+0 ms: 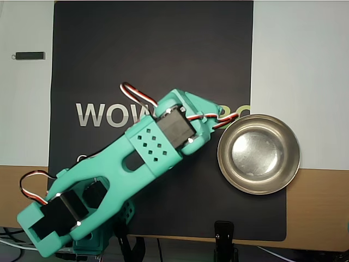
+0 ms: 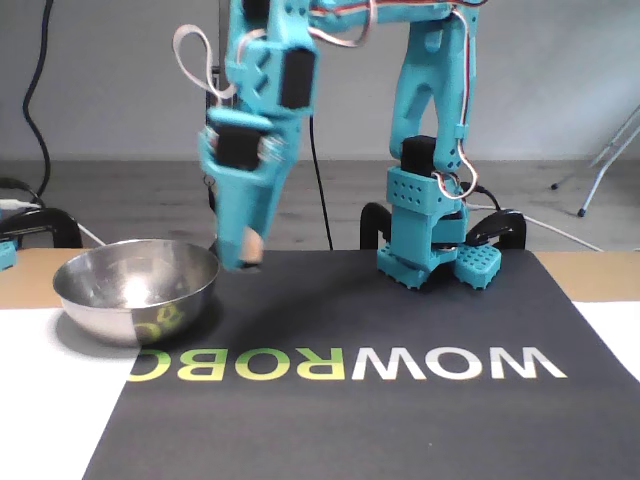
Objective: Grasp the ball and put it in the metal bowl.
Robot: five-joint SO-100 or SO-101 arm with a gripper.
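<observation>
One ball (image 2: 251, 246) sits clamped in the gripper (image 2: 243, 256) beside the metal bowl (image 2: 135, 287).

The black mat (image 2: 400, 420) under me reads "WOWROBO" upside down across the lower fixed view, while my arm hides the letters just after "WOW" overhead.

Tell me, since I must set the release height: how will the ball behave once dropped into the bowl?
The ball, round and smooth, will likely roll and bounce. The bowl has a hard, shiny, curved inside, so it should settle at the centre. The gripper holds it just beside the rim.
</observation>
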